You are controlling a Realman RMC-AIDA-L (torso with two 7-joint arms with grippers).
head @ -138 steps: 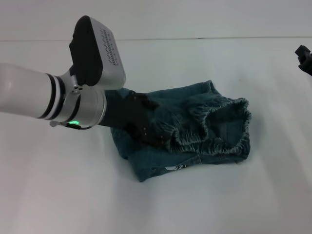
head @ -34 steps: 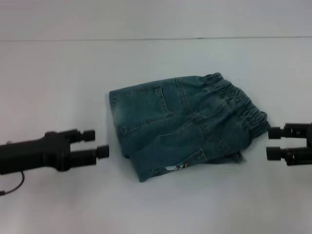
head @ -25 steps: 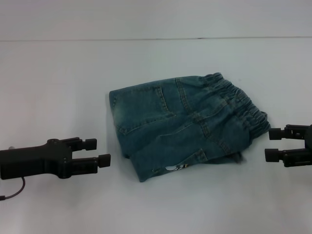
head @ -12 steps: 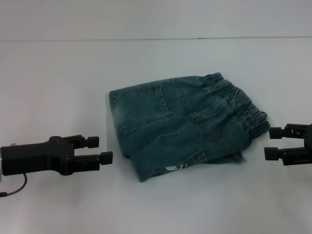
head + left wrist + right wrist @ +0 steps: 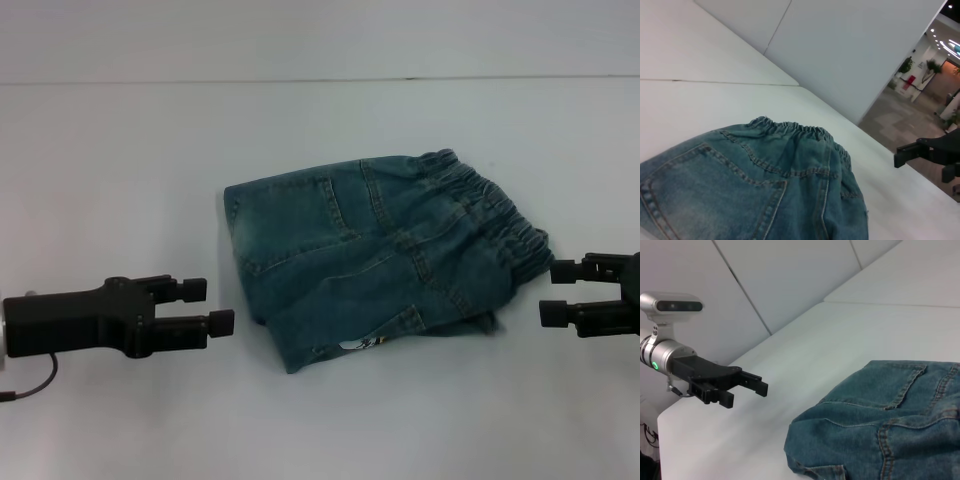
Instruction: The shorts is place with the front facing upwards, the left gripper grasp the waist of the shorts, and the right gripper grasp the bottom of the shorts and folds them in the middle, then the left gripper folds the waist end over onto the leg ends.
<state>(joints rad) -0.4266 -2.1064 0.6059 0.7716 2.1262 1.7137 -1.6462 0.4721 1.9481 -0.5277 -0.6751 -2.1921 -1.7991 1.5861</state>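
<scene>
left gripper: fingers parted, empty, just left of the folded shorts | right gripper: fingers parted, empty, just right of the waist of the shorts | shorts lie between both on white table

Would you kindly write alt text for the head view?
Folded denim shorts lie on a white table, elastic waistband toward the robot's right. The open left gripper and open right gripper flank them, touching nothing.

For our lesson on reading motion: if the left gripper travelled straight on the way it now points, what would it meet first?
Probably the shorts: the open left gripper points at their near folded edge, though its height above the table is unclear.
</scene>
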